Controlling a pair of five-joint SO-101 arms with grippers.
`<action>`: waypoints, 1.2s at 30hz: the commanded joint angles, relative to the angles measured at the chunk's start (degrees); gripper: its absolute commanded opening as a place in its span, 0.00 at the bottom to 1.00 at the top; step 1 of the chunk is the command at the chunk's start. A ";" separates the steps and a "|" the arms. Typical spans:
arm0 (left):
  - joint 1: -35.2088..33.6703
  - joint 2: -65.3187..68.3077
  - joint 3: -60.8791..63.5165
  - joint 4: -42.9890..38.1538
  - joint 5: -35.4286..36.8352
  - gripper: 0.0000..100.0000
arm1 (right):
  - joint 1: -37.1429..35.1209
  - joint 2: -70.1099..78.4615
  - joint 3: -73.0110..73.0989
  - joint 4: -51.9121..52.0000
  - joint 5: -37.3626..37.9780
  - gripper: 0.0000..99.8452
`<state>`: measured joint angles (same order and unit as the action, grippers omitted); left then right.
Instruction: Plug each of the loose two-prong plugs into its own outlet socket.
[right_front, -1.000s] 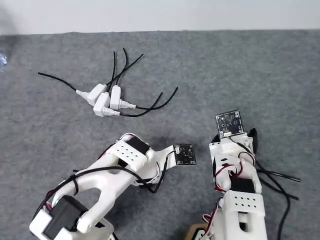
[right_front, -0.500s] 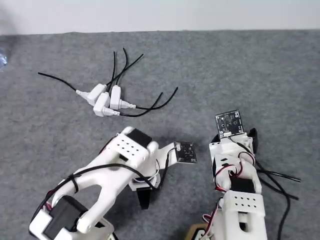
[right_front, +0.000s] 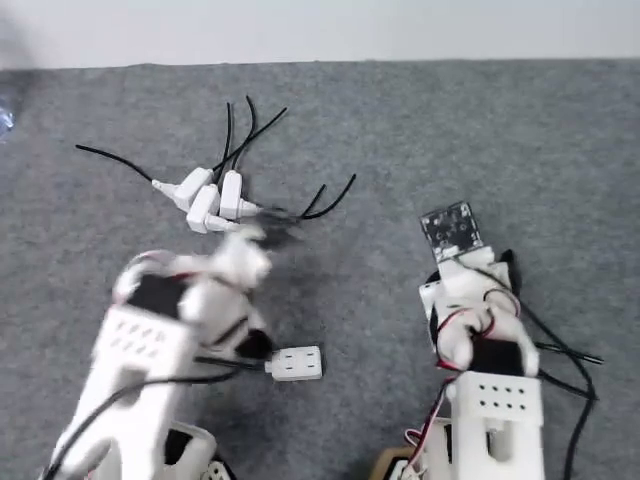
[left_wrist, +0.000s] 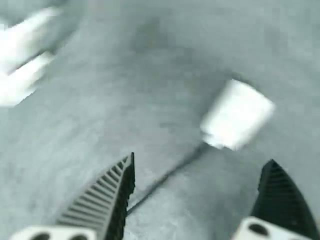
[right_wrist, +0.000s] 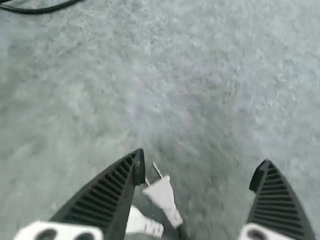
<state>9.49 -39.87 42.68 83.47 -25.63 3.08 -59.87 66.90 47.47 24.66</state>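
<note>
Grey table (right_front: 520, 130), bare room toward far edge.
L claw (left_wrist: 201, 159), R claw (right_wrist: 202, 156) both gape wide; plug (right_wrist: 162, 192) sits below R's.

The left arm (right_front: 130, 350) rises from the lower left of the high view and leans away toward the middle of the table, and the left gripper (left_wrist: 200, 200) points down at the surface with its two ribbed black fingers (left_wrist: 112, 200) spread wide. The right arm (right_front: 490, 400) stands folded at the lower right with its forearm pointing straight away from its base. The right gripper (right_wrist: 197, 197) hangs low over the table, its fingers (right_wrist: 107, 200) likewise far apart.
</note>
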 joint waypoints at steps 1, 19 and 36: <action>-15.21 -15.82 19.30 -17.67 5.98 0.37 | 0.57 1.01 -12.84 14.55 6.42 0.34; -17.93 -22.15 40.22 -32.35 7.47 0.37 | 10.07 16.13 -15.03 14.02 41.58 0.22; -17.85 -22.42 40.75 -32.62 10.02 0.37 | 9.19 38.29 -11.08 -2.51 41.14 0.19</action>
<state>-8.26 -61.49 83.74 52.26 -16.66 13.27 -22.95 59.60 45.71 65.89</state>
